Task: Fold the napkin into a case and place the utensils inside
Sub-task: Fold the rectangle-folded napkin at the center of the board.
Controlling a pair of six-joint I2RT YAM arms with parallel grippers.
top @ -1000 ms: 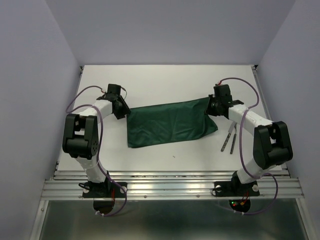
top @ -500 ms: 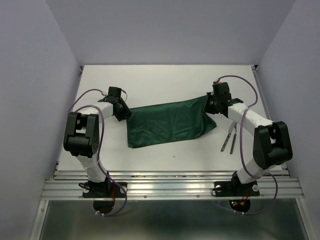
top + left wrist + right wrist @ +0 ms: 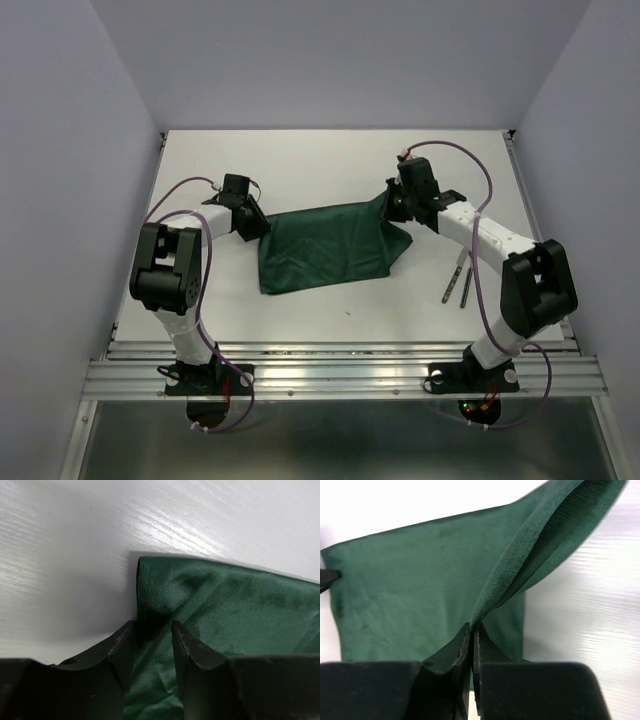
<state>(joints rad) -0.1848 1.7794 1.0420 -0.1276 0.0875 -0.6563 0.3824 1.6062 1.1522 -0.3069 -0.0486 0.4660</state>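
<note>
The dark green napkin [image 3: 320, 250] lies flat in the middle of the table, with its right edge raised. My right gripper [image 3: 393, 205] is shut on that raised edge [image 3: 520, 565], and the cloth hangs in a fold from its tips [image 3: 472, 627]. My left gripper [image 3: 258, 228] is low over the napkin's far-left corner [image 3: 150, 572]. Its jaws stand open [image 3: 153, 627] and straddle the cloth's left edge. The two silver utensils [image 3: 458, 278] lie side by side on the bare table, to the right of the napkin. No case shape shows.
White tabletop [image 3: 330, 160] with grey walls at the back and on both sides. A metal rail [image 3: 340, 375] runs along the near edge by the arm bases. The right arm's forearm [image 3: 480, 235] reaches over the table just beyond the utensils.
My right gripper has moved left with the napkin's right edge, so the cloth looks narrower. My left gripper has edged right onto the napkin's left corner.
</note>
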